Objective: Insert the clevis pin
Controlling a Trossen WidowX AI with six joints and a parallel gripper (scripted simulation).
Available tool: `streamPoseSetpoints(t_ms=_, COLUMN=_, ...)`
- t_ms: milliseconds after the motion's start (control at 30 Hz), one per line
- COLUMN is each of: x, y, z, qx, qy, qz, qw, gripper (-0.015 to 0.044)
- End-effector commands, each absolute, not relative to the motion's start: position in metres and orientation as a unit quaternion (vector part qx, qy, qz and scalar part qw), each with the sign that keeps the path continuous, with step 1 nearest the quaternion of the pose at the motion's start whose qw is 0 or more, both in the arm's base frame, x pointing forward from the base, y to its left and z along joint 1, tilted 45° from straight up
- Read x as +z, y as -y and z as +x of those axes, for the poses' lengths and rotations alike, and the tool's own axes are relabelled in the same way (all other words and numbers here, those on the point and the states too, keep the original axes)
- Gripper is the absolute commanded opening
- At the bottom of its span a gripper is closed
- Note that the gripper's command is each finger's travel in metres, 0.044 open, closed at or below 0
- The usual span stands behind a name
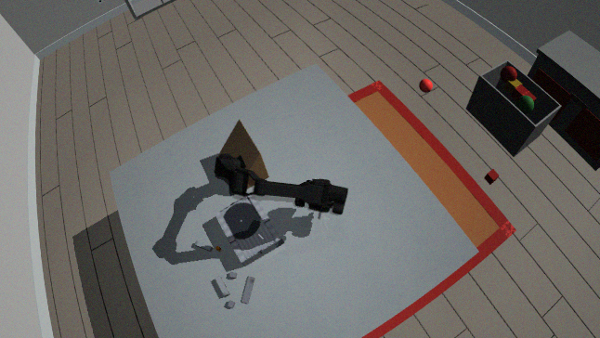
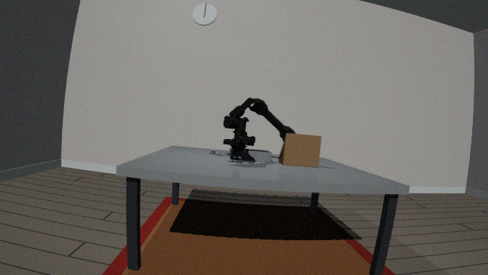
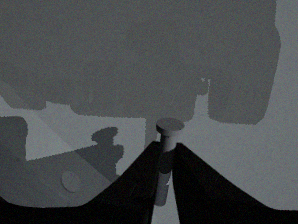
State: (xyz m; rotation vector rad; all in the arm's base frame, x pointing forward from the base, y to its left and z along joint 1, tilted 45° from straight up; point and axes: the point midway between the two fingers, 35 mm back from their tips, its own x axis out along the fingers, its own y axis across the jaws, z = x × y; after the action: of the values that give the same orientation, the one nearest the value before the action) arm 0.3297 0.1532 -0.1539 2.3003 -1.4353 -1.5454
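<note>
Currently, the tray (image 1: 251, 253) sits at the tabletop's seven o'clock; the disc (image 1: 241, 221) lies inside. Right of it, the gripper (image 3: 165, 149) clamps the pin (image 3: 170, 125) by its shank, head exposed. Smooth steel probably slips or pivots; grip just below the head.

Lower part of black jointed arm (image 1: 283, 188) (image 2: 273, 120) hidden behind tan box-shaped block (image 2: 302, 150), exterior. Black two-fingered hand (image 3: 165, 149) partly cut off, wrist bottom edge. Small dark disc's hole (image 1: 241, 220), top: too tiny to judge.
</note>
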Motion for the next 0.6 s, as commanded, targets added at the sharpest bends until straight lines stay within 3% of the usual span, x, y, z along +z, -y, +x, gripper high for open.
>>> streamPoseSetpoints(t_ms=0, x=-0.160, y=-0.145, z=0.331, qx=-0.495, qy=0.462, qz=0.736, qw=0.013, gripper=0.0000)
streamPoseSetpoints(t_ms=567, x=-0.175, y=-0.130, z=0.332, qx=-0.494, qy=0.462, qz=0.736, qw=0.013, gripper=0.0000)
